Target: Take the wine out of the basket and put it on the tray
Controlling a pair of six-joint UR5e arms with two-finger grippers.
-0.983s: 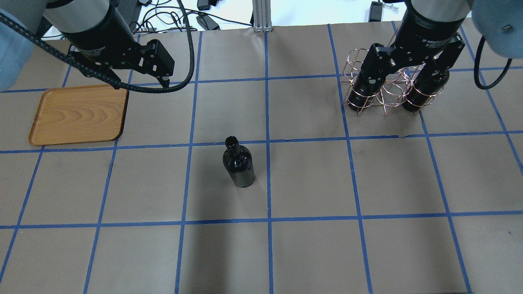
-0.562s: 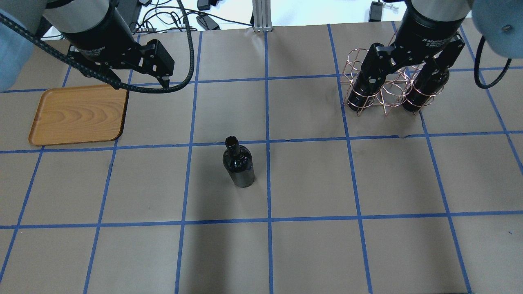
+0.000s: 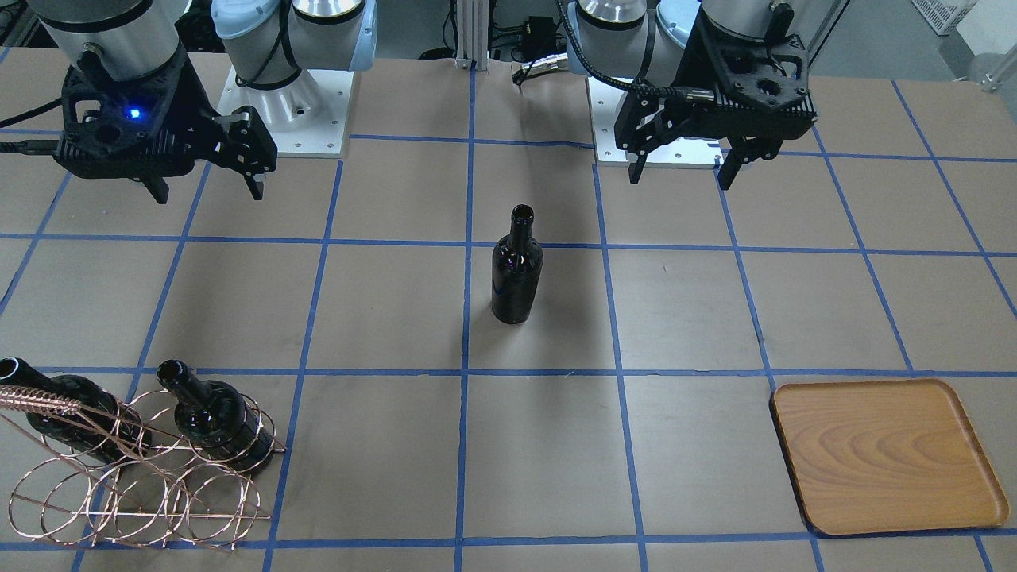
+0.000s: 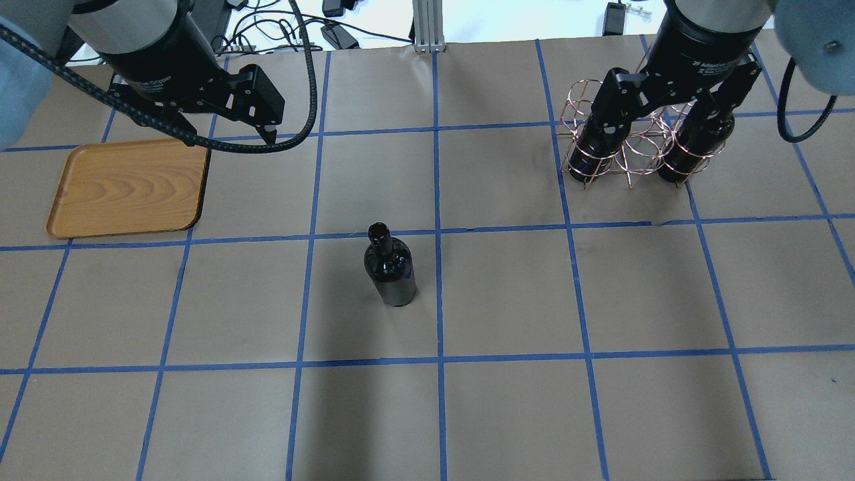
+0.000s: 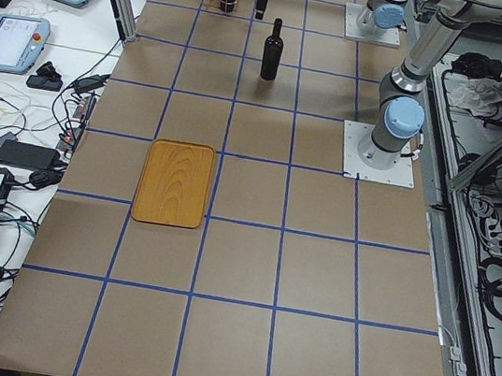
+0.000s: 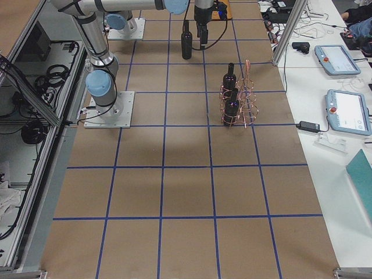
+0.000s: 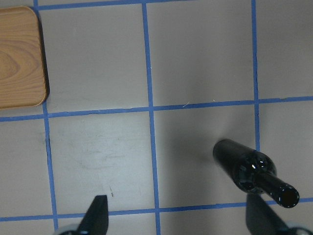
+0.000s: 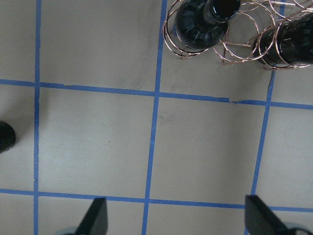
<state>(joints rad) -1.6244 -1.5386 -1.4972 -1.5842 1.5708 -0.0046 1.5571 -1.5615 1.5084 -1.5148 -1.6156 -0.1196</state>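
One wine bottle [image 4: 391,270] [image 3: 516,270] stands upright on the paper at the table's middle, free of both grippers. Two more dark bottles [image 3: 214,413] [image 3: 56,409] sit in hoops of the copper wire basket [image 4: 628,143] [image 3: 135,477] on my right side. The wooden tray [image 4: 127,190] [image 3: 882,453] lies flat and bare on my left side. My left gripper [image 3: 679,179] [image 4: 224,130] hangs open above the table near the tray's inner edge. My right gripper [image 3: 206,193] [image 4: 661,127] hangs open, raised, on the robot's side of the basket. The left wrist view shows the bottle [image 7: 244,169] and a tray corner [image 7: 19,58].
Brown paper with a blue tape grid covers the table [image 4: 507,300]. An aluminium post [image 4: 427,27] and cables stand at the far edge in the overhead view. Teach pendants [image 6: 340,87] lie on a side bench beyond the basket.
The right gripper has stayed in place over the basket. The standing bottle, tray and left gripper have not moved.
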